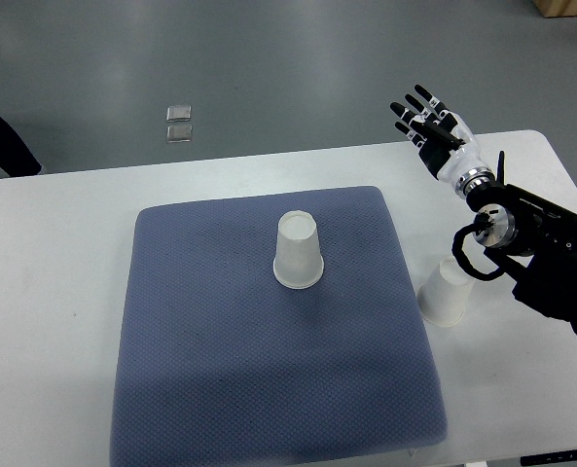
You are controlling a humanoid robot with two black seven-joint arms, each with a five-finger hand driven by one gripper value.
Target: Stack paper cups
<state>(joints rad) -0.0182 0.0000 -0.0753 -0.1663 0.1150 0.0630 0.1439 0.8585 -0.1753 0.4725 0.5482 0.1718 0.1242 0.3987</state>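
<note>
Right hand (432, 125) hovers empty, fingers (412, 110) spread, well apart from both inverted paper cups: one (299, 251) on blue mat (220, 370), other (445, 292) under forearm on worktop (54, 253); forearm may topple it

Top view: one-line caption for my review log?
Right hand open above table's far edge; one inverted paper cup on the blue mat, another beside it.

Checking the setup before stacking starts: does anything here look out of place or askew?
One thing: the second paper cup stands upside down off the blue mat, on the bare table beside the mat's right edge, under the right arm. The other cup stands inverted mid-mat. The right hand, fingers spread, holds nothing. No spills or damage.
</note>
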